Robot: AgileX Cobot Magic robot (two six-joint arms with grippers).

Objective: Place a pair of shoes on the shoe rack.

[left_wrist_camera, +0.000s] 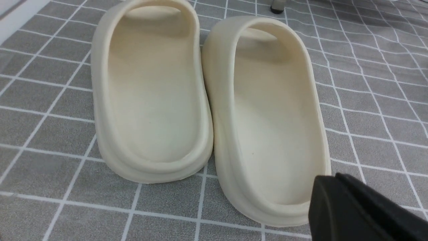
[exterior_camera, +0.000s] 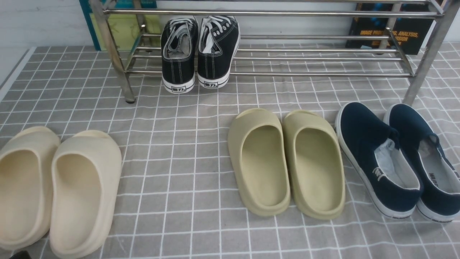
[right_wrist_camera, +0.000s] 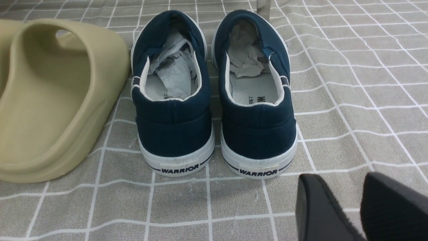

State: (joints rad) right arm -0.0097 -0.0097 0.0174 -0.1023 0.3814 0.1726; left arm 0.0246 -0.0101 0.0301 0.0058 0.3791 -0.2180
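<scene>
Even, diffuse light fills all three views, bright without harsh contrast, and the checked cloth (exterior_camera: 187,172) carries only faint, soft shadows close under the footwear. The steel tubes of the shoe rack (exterior_camera: 273,13) show pale streaks of glare along their length. The front view is sharp across the frame; in the wrist views the dark gripper parts at the near edge are slightly soft, the rest crisp.
</scene>
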